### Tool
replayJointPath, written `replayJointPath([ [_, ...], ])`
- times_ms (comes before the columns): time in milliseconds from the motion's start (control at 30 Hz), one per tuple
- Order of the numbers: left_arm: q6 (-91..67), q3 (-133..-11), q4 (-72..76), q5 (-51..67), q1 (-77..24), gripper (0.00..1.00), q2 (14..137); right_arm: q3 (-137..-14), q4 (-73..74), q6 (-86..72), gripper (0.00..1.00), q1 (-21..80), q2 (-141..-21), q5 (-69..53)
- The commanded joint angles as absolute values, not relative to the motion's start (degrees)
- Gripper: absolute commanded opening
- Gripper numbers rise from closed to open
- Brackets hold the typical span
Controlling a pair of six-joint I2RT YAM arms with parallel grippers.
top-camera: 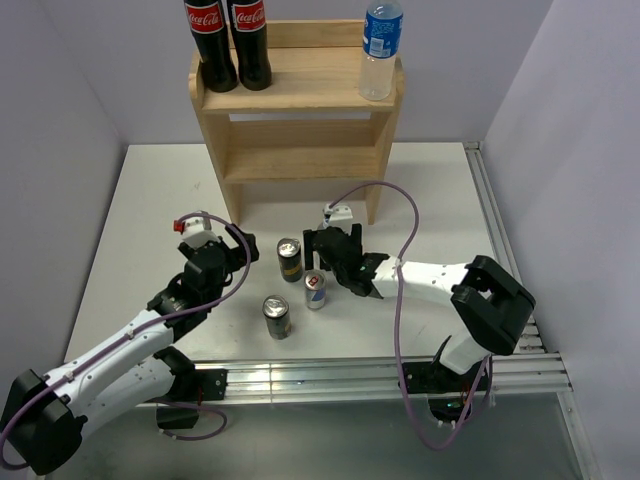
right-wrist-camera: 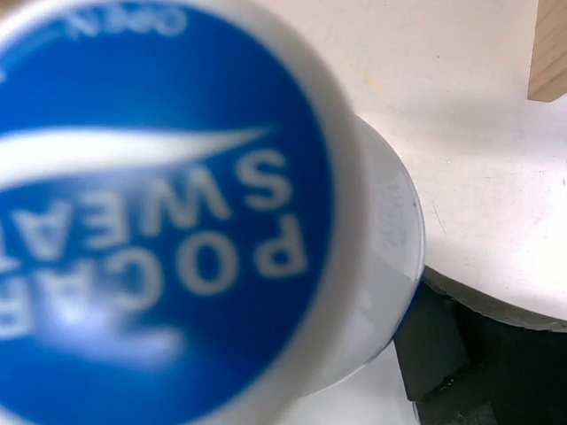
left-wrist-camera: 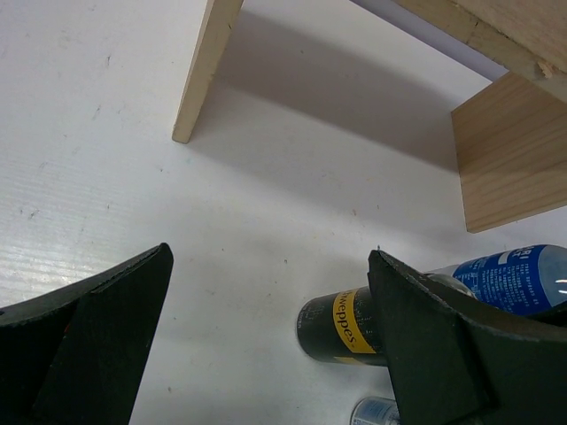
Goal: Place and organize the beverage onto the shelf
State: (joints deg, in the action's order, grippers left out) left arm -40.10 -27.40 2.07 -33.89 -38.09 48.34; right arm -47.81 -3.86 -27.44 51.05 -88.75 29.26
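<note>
Front can (top-camera: 277,317) is standing nearest the arm bases, upright on the table (top-camera: 150,200). Blue-silver can (top-camera: 315,291) is standing just beyond it to the right, close but apart. Left gripper (left-wrist-camera: 270,257) is sitting left of the cans and pointing toward the shelf, fingers (left-wrist-camera: 97,319) spread wide and gripping nothing, with bare table showing between them in its wrist view. Schweppes can (top-camera: 289,260) is standing upright between the two grippers, just past the blue-silver can. Right gripper (top-camera: 332,252) is sitting low just right of it, jaws spread wide. Pocari bottle (right-wrist-camera: 177,204) is filling the right wrist view, blurred and right up against the camera, with one finger (right-wrist-camera: 443,354) showing beside it; can't tell if they are touching. In the top view the gripper is hiding that bottle. Shelf (top-camera: 300,88) is standing at the far end of the table by the wall. On its top tier, left cola bottle (top-camera: 211,45) and right cola bottle (top-camera: 250,40) are standing side by side at the left end. Water bottle (top-camera: 379,55) is standing at the right end, well apart from them.
</note>
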Motion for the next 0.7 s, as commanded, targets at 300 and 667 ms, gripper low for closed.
replayJointPath([
  [300, -39.9, -27.3, 4.6, -34.1, -38.2, 0.99, 49.0, -44.4, -15.1, -28.1, 0.91, 50.5, -93.2, 33.6],
  [667, -39.8, -27.2, 4.8, -34.3, -38.2, 0.99, 49.0, -42.2, -21.3, -27.5, 0.33, 50.6, -94.6, 35.4],
])
